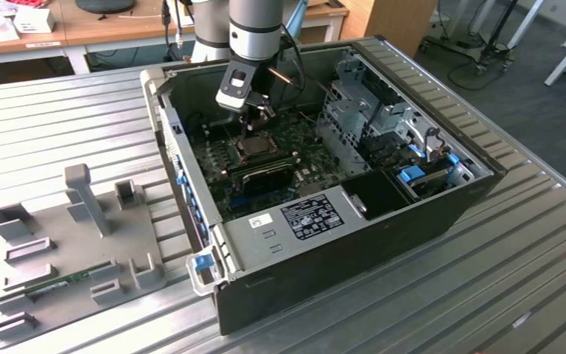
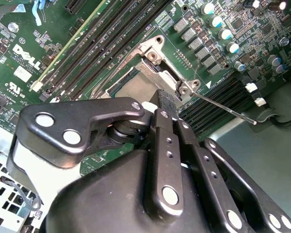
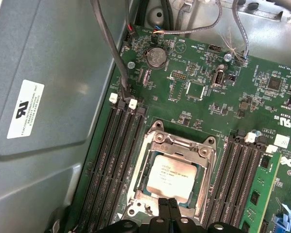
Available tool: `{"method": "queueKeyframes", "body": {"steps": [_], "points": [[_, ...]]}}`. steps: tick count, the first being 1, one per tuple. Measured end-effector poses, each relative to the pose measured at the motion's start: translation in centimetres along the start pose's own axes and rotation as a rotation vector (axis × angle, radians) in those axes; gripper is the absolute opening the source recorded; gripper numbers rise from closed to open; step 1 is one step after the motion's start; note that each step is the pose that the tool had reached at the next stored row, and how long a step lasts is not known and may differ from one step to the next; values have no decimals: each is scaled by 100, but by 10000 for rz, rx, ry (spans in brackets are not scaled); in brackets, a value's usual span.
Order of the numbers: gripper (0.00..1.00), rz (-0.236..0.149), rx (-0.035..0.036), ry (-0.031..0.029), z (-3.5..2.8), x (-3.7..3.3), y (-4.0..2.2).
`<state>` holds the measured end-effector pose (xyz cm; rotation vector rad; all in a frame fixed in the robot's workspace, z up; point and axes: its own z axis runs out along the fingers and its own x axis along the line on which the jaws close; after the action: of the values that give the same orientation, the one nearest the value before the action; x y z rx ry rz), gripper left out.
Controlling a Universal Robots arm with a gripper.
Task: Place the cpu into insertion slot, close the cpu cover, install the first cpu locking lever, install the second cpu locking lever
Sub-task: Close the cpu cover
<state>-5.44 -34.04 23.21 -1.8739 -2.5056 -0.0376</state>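
Open computer case [image 1: 430,214] on bench [image 1: 519,295] is holding green motherboard [image 3: 199,107], cpu [image 3: 172,180] is lying flat, metal top up, in insertion slot [image 3: 143,184] with cpu cover [image 3: 184,145] down around it, claw [image 3: 166,208] is hanging just over the cover's edge, pinched together, gripping nothing.

Matt silvery metal cpu [image 3: 171,180], shinier bare metal cpu cover [image 3: 182,144], glossy green motherboard [image 3: 203,104]

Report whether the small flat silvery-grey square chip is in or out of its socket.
In. The small flat silvery-grey cpu lies level inside the square metal-rimmed insertion slot in the first wrist view.
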Motion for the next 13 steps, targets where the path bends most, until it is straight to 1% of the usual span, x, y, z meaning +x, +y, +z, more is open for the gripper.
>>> {"method": "queueKeyframes", "body": {"steps": [13], "points": [[11, -54, 1, 1, 0, 0, 0]]}}
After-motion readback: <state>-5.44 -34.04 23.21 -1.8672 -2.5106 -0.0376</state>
